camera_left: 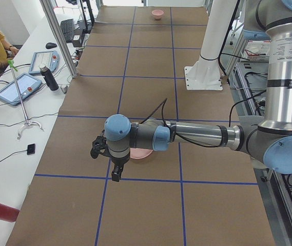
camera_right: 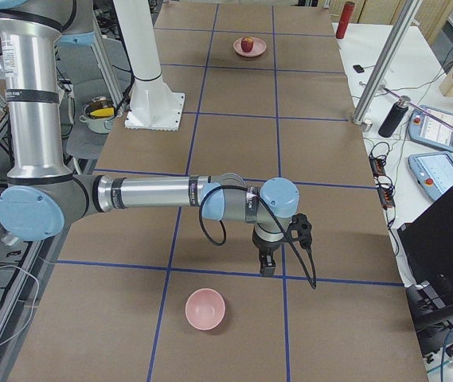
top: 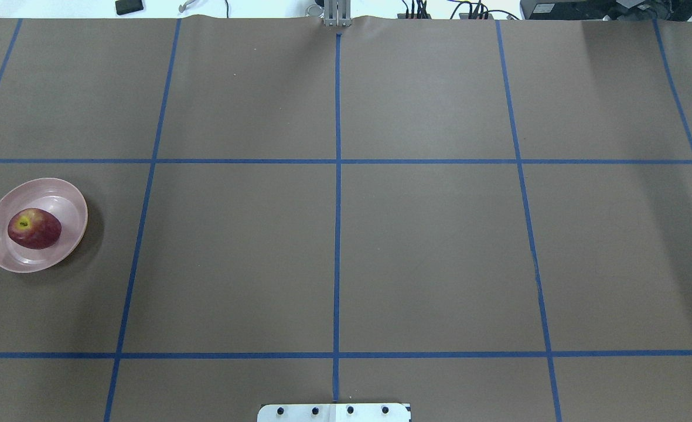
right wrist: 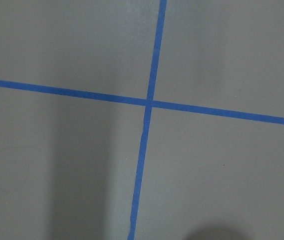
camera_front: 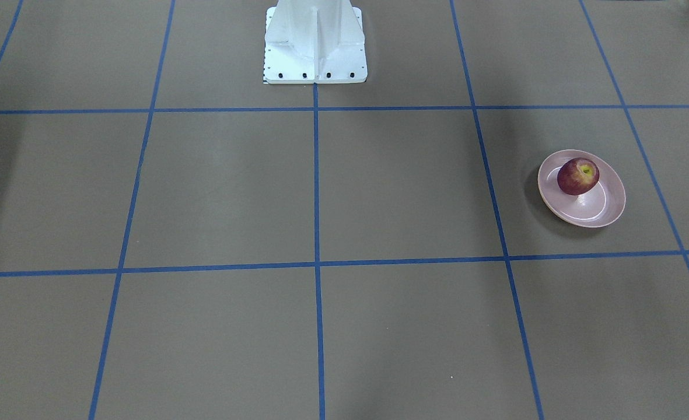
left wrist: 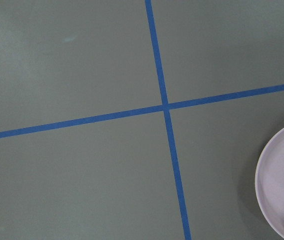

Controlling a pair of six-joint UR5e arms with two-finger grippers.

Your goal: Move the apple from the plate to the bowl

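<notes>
Apple [camera_front: 577, 176] position: on the plate [camera_front: 598, 204], off-centre toward the rim nearest the robot's edge of the bench [top: 428, 252]. The apple touches the plate floor. Its yellow-green stem dimple faces upward.

Plate position: flat on the bench, near the end on the robot's left, about midway between the robot's edge and the far edge. It stands inside one square of the blue tape lines [camera_front: 316, 175] and touches none of them.

Bowl [camera_right: 205, 309] position: upright near the opposite end of the bench, on the robot's right, well apart from the plate. Its mouth faces up, and only pink interior shows.

Left gripper [camera_left: 116, 171]: suspended above the bench and pointing down, beside the plate. In the exterior left view the wrist hides part of the plate and all of the apple. The left wrist view shows a tape crossing and a section of the plate rim at its right border. No fingers appear there, so whether this claw is spread or closed cannot be told.

Right gripper [camera_right: 267, 263]: suspended pointing down over a tape line, near the bowl and clear of it. The right wrist view shows only a tape crossing. Its claw state likewise cannot be told.

White pedestal [camera_front: 315, 46]: bolted at the middle of the robot's edge.
</notes>
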